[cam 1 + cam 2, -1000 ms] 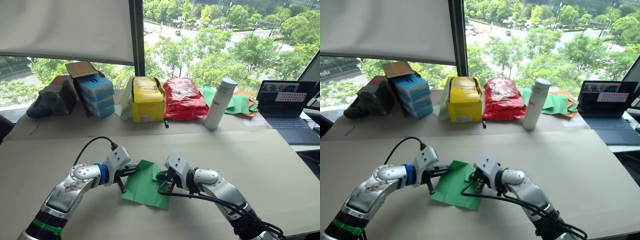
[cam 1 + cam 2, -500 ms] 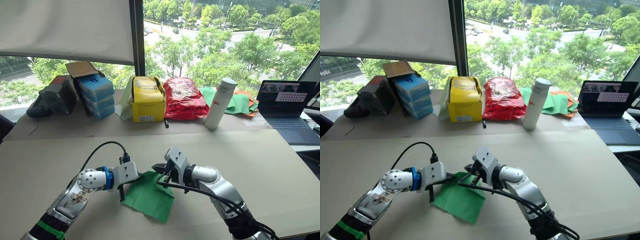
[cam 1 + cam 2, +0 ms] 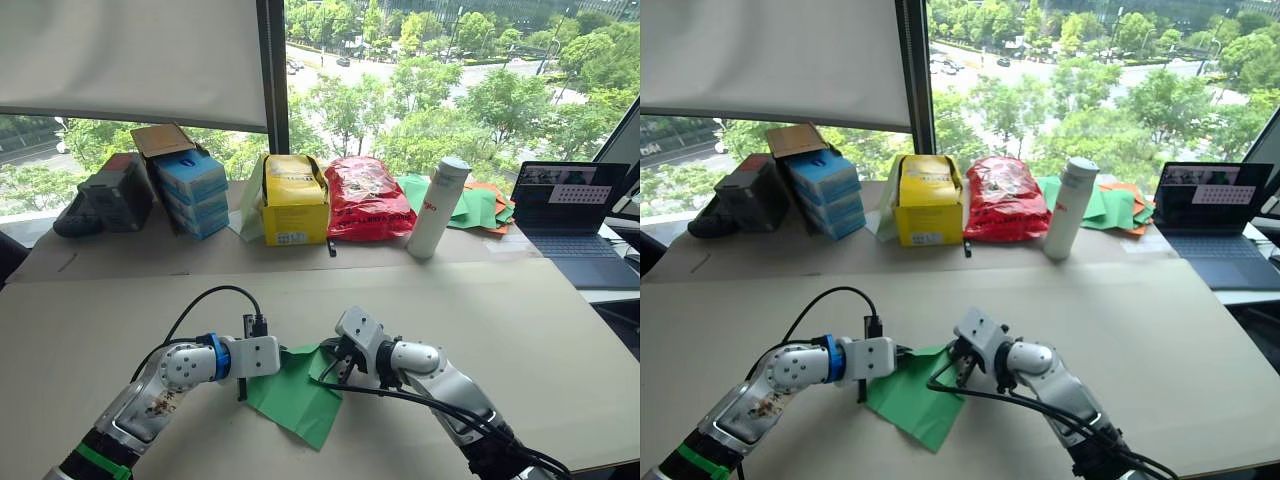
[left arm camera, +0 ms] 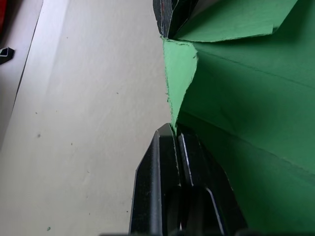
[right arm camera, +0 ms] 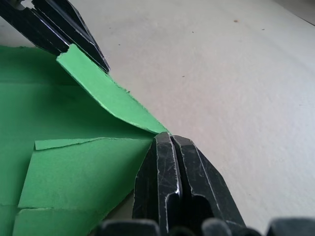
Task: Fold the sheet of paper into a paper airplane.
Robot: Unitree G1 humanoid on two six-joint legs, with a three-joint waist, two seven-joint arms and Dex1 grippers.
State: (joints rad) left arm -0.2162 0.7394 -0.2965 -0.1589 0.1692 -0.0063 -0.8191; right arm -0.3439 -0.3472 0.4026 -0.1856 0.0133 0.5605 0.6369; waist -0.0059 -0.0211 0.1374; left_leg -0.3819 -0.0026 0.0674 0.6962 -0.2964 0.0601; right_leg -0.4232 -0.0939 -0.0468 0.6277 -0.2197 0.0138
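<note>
The left gripper (image 3: 283, 352) and right gripper (image 3: 330, 351) are each pinching, fingers clamped together, the far edge of the bright green creased sheet of paper (image 3: 296, 393) lying on the beige table (image 3: 520, 320), probably steadying it for a fold.

1. The two head cameras look forward and down across the beige cardboard-covered table (image 3: 560, 340), sharing almost the same scene.
2. Each wrist camera looks very closely along its own black fingers; both share the bright green creased sheet of paper (image 4: 246, 98).
</note>
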